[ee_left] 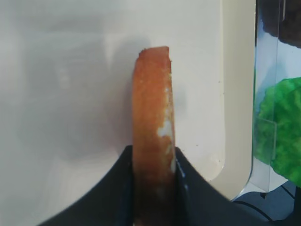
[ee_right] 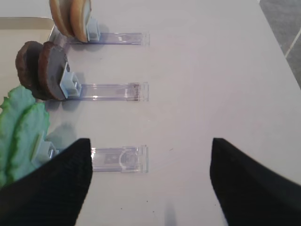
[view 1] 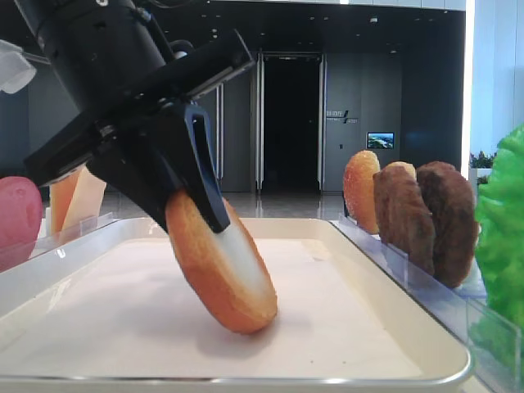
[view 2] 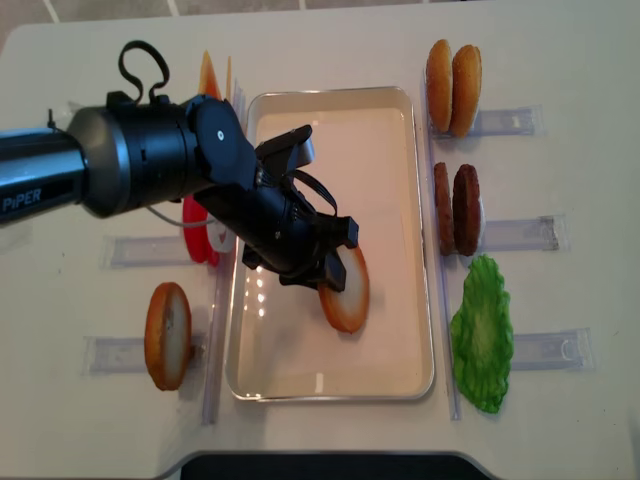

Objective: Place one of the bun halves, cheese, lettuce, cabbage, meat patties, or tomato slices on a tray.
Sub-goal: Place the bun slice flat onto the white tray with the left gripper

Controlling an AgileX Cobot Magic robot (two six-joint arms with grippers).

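Bun half (view 1: 225,274) is clamped edge-on in the left hand (view 1: 201,205), tilted, its lower rim touching or just above the tray (view 1: 385,344) liner; contact cannot be confirmed from the low view. Lower until the rim bears, tip the pale cut face up, away from the liner, then release so the disc lies flat instead of rolling. Beyond the tray rim, meat patties (view 1: 426,221) and lettuce (view 1: 503,237) stand in their racks. The right hand (ee_right: 150,183) hangs above the bench (ee_right: 211,70), jaws apart, empty.
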